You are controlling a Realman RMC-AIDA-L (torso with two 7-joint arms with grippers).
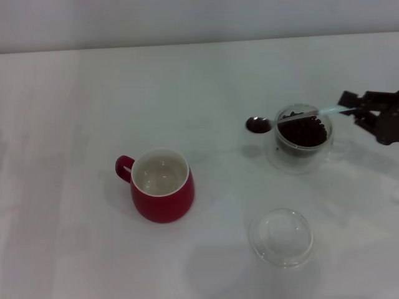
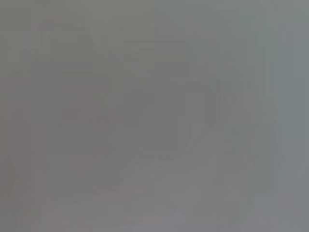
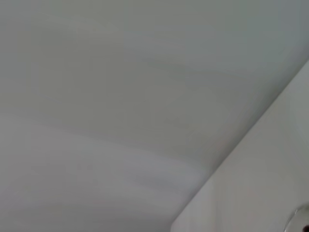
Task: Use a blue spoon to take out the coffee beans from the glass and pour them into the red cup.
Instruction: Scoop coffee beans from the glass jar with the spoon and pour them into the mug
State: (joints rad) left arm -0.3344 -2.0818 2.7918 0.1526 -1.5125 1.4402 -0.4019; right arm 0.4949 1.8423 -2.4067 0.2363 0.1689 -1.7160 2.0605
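The red cup [image 1: 162,184] stands upright at the centre left of the table, its white inside bare and its handle pointing left. The glass [image 1: 303,138] sits to the right of it, filled with dark coffee beans [image 1: 304,132]. The blue spoon [image 1: 293,117] is held level above the glass. Its bowl [image 1: 257,124] pokes out past the glass's left rim and looks dark, as with beans in it. My right gripper [image 1: 353,109] at the right edge is shut on the pale handle's end. The left gripper is out of sight.
A shallow clear glass dish [image 1: 282,237] rests near the front of the white table [image 1: 75,99], below the glass and to the right of the red cup. The wrist views show only blank pale surfaces.
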